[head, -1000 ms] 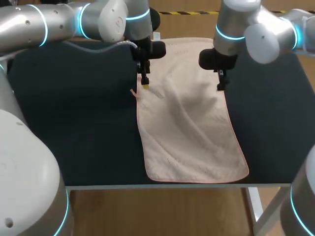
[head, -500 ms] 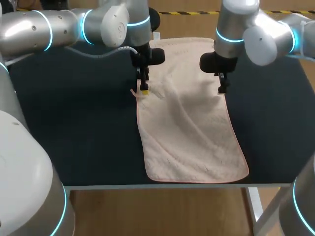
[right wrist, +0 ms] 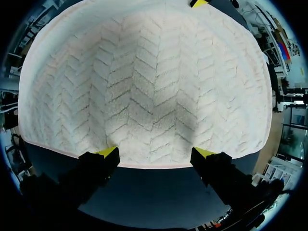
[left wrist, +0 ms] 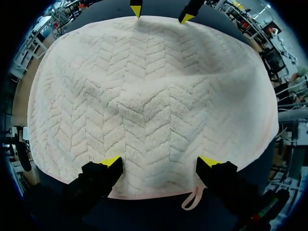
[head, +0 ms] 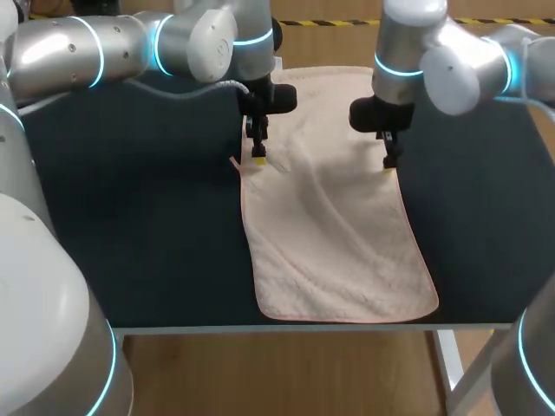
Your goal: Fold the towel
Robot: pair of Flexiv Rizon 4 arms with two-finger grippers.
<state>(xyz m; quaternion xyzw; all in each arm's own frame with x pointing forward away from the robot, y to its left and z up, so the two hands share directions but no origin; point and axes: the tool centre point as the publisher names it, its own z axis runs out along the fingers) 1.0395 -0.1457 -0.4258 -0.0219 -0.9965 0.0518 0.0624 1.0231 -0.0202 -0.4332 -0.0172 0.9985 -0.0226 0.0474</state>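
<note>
A pale pink towel (head: 334,208) with a herringbone weave lies spread lengthwise on the dark table (head: 130,225), slightly rumpled in the middle. My left gripper (head: 258,156) hangs over the towel's left edge, near a small hanging loop (left wrist: 193,198). Its fingers stand open, yellow tips resting over the towel (left wrist: 149,101) edge, gripper (left wrist: 161,161) straddling it. My right gripper (head: 391,161) sits at the towel's right edge, open too. In the right wrist view the gripper (right wrist: 154,153) has its tips just over the towel (right wrist: 144,82) border. Neither holds any cloth.
The table's front edge (head: 303,328) runs just below the towel's near end. Dark bare tabletop stretches to the left and to the right (head: 486,217) of the towel.
Both grippers have dropped a little lower and closer to the towel's side edges; the left one shifted slightly right. The towel has not moved.
</note>
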